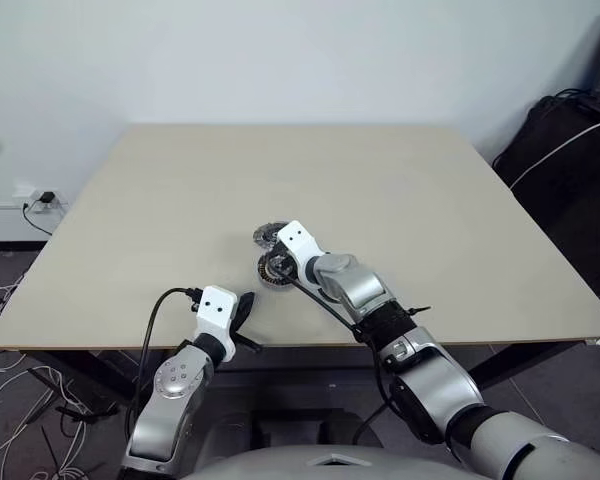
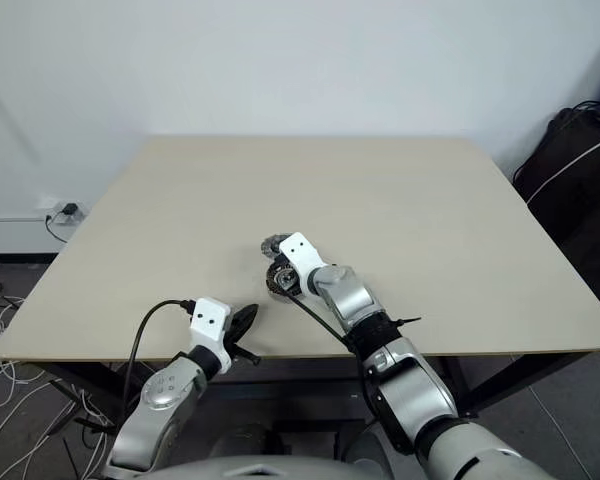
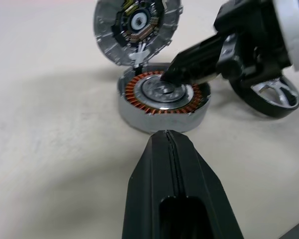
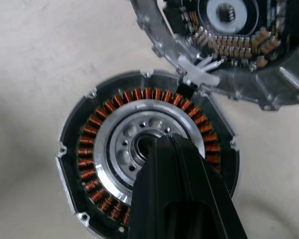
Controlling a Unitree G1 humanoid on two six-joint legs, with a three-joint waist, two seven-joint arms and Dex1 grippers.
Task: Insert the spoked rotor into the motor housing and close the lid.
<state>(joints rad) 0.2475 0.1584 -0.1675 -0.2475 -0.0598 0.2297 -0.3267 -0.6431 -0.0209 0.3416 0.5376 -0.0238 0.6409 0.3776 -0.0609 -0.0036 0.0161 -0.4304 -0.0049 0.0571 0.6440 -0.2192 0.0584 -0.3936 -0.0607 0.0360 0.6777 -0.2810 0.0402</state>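
The motor housing (image 4: 89,164) sits on the table with its ring of copper-brown windings facing up around a silver hub. The lid (image 4: 249,45) lies open just beyond it, inner face with a circuit board showing, joined to the housing by short wires. My right gripper (image 4: 164,142) is shut, its tip resting at the housing's centre (image 3: 159,92). The spoked rotor (image 3: 275,98), a dark ring with silver spokes, lies on the table beside the housing, under my right hand. My left gripper (image 3: 168,137) is shut and empty, a short way in front of the housing, near the table's front edge (image 1: 246,305).
The beige table (image 1: 400,200) stretches wide on all sides of the parts. Black bags (image 1: 570,150) stand off its far right corner. Cables lie on the floor (image 1: 20,420) at the left.
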